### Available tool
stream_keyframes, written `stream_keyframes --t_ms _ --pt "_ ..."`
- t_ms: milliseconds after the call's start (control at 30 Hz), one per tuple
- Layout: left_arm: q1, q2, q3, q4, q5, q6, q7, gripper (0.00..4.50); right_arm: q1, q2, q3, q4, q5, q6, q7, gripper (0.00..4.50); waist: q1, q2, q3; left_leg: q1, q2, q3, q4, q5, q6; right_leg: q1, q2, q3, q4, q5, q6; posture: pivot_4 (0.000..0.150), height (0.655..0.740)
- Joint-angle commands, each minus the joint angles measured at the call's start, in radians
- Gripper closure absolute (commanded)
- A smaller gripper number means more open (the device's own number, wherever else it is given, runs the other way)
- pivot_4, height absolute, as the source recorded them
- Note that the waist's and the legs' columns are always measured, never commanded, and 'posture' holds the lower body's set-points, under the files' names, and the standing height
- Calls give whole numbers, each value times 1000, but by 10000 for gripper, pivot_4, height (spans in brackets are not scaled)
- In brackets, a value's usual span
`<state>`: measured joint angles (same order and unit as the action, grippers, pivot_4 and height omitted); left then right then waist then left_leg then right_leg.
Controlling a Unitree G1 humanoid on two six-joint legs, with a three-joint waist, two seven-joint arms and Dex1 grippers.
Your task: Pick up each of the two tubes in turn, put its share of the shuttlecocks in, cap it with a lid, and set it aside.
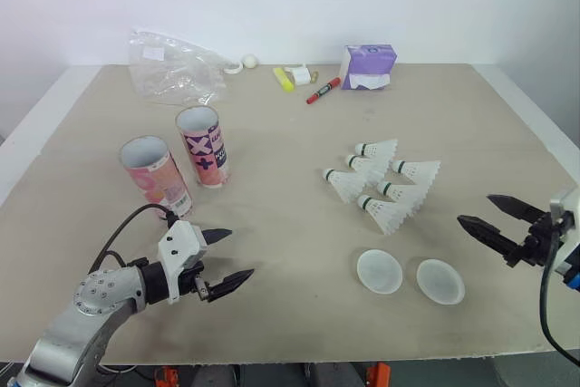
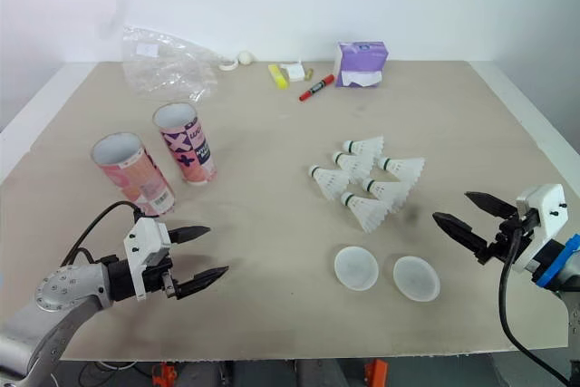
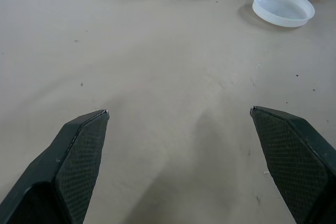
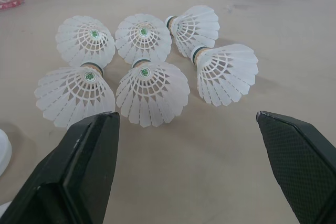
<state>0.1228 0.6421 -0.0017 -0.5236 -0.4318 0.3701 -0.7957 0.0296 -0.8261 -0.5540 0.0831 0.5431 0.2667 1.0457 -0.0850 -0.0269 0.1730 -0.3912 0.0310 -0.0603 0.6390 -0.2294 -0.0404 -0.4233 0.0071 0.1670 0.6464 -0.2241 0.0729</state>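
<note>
- Left end effector [image 1: 239, 254]: spread wide, empty, near two standing tubes [image 1: 203, 145].
- Right end effector [image 1: 476, 209]: spread wide, empty, beside six shuttlecocks [image 1: 372, 168].
- Two lids [image 1: 379, 271] flat on table [image 1: 272, 115], just beside shuttlecocks.

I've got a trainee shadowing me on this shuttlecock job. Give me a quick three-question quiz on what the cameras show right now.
1. True or false: one of the two tubes already has a lid on it.
2. How many shuttlecocks lie on the table?
3. What are the left tool and the right tool holding? A) a tube each B) a lid each C) nothing, both are open

Key: 1 false, both tubes are uncapped and both lids lie on the table; 2 six; 3 C.
</note>
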Motion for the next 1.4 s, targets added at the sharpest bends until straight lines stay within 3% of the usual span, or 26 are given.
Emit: stream_keyframes --t_ms 33,267,400,600,833,1133,1400 --pt "-7 -2 8 -23 7 -36 -5 0 -17 -31 -24 9 -7 -28 3 292 0 0 0 0 0 0 0 0 0 0 0 0 0 0 0 1500 7400" --pt "57 -33 81 -36 8 -59 66 0 -105 -8 80 -154 15 -2 -8 292 -5 1 0 1 0 0 0 0 0 0 0 0 0 0 0 1500 7400" --pt "120 -112 158 -89 -25 -27 189 0 -217 35 192 -306 77 73 -53 292 -14 1 1 1 1 0 0 0 0 0 0 0 1 1 0 1500 7400" --pt "296 -237 217 -184 28 -37 353 0 -335 142 431 -488 138 193 -84 292 -12 -3 3 1 1 0 0 0 -1 1 0 0 0 0 -1 1500 7400" --pt "290 -300 285 -117 83 -110 441 0 -452 284 587 -395 71 148 -79 292 -8 -6 4 0 0 -1 1 0 -1 0 0 0 0 0 0 1500 7400" --pt "178 -284 363 51 69 -170 423 0 -502 311 637 -299 11 95 -21 292 -13 -7 4 0 2 0 0 0 -1 -1 1 -1 0 1 -2 1500 7400" --pt "56 -291 335 162 23 -129 395 0 -482 315 644 -299 -26 82 -10 292 -14 -7 4 -1 2 -1 0 0 -1 -1 1 -1 0 1 -1 1500 7400"
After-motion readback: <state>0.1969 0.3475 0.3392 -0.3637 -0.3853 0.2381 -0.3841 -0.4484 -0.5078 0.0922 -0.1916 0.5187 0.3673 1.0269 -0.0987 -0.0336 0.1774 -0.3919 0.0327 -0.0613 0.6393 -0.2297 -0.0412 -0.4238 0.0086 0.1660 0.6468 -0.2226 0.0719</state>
